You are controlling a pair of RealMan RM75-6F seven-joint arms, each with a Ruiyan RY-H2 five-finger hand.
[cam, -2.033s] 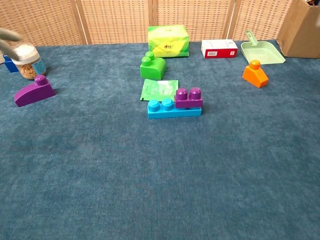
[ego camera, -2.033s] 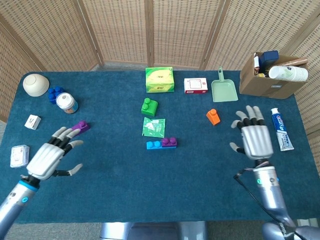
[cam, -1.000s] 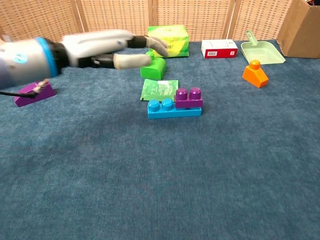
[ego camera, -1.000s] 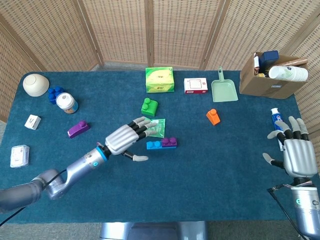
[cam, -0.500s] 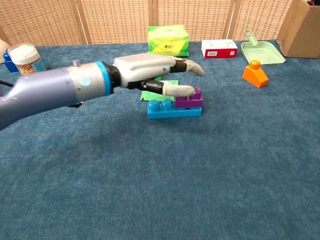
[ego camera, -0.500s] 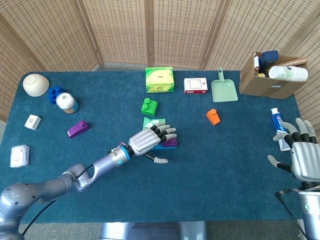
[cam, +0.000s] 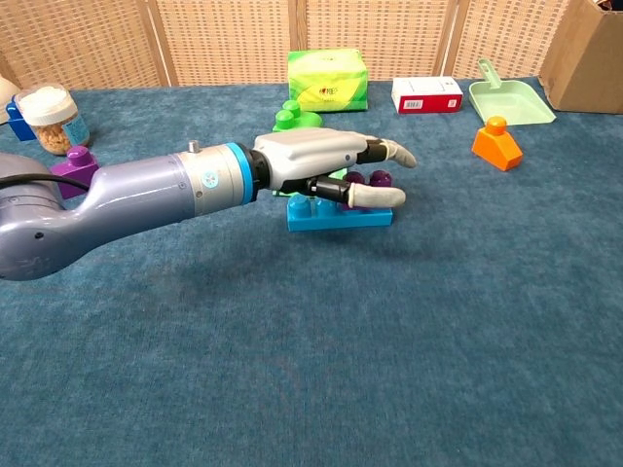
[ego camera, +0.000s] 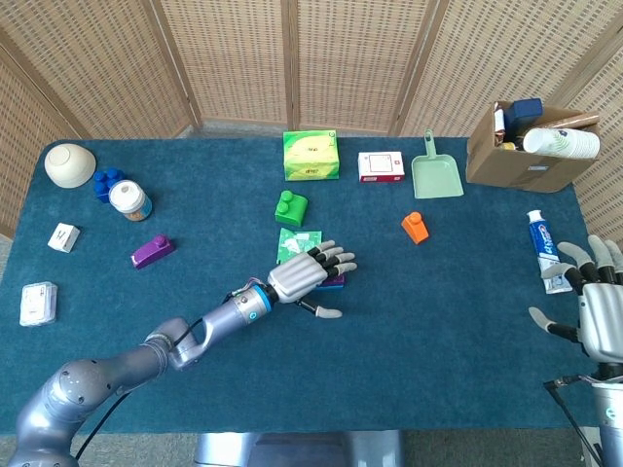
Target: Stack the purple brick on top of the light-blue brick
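Chest view: left hand [cam: 331, 170] hovers over the purple brick [cam: 375, 181] — fingers extended, apart, gripping nothing. The light-blue brick [cam: 336, 214] lies directly below, long axis left–right; right hand [ego camera: 604, 316] sits far right, spread and empty.

Bright, even light; soft faint shadows, no glare, both views sharp.

left hand [cam: 326, 165]: silver-white shell, black finger segments, pale grey tips | left arm [cam: 117, 199]: glossy grey-silver, bright blue wrist ring, thin black cable along it | right hand [ego camera: 602, 311]: same silver shell, black-and-grey fingers, black cable below
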